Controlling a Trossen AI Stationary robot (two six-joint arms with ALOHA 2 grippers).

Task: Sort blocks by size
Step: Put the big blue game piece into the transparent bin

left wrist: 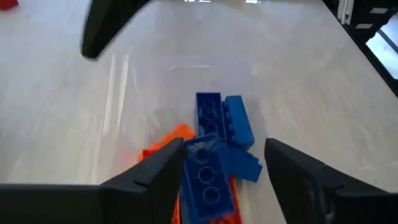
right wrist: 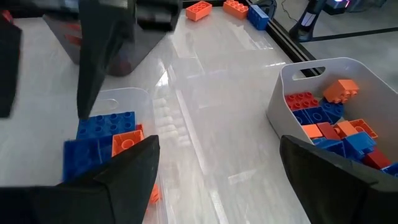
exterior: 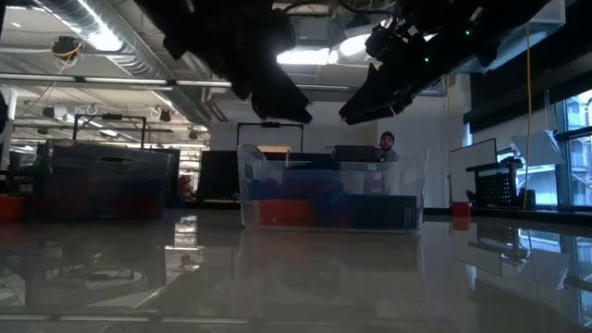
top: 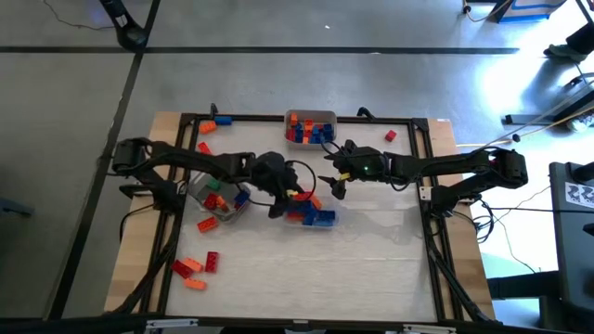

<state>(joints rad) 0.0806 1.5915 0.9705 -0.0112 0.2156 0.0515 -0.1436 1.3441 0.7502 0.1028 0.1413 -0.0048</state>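
A small pile of blue, orange and red blocks [top: 311, 211] lies in a clear tray at the table's middle. My left gripper [top: 278, 199] is open and raised just above the pile. In its wrist view the fingers stand on either side of a long blue block [left wrist: 208, 177] on top of the pile [left wrist: 214, 149]; I see no touch. My right gripper [top: 332, 181] is open and empty, raised just beyond the pile toward the far edge. In its wrist view [right wrist: 217, 174] the pile [right wrist: 102, 140] lies to one side and a tray to the other. Both grippers hang clear of the table in the low view.
A grey tray [top: 311, 119] with several blocks stands at the far middle, also in the right wrist view [right wrist: 292, 93]. A second grey tray [top: 197, 190] with blocks sits under my left arm. Loose blocks lie near left [top: 195, 264] and far left [top: 209, 125]; a red one [top: 390, 135] lies far right.
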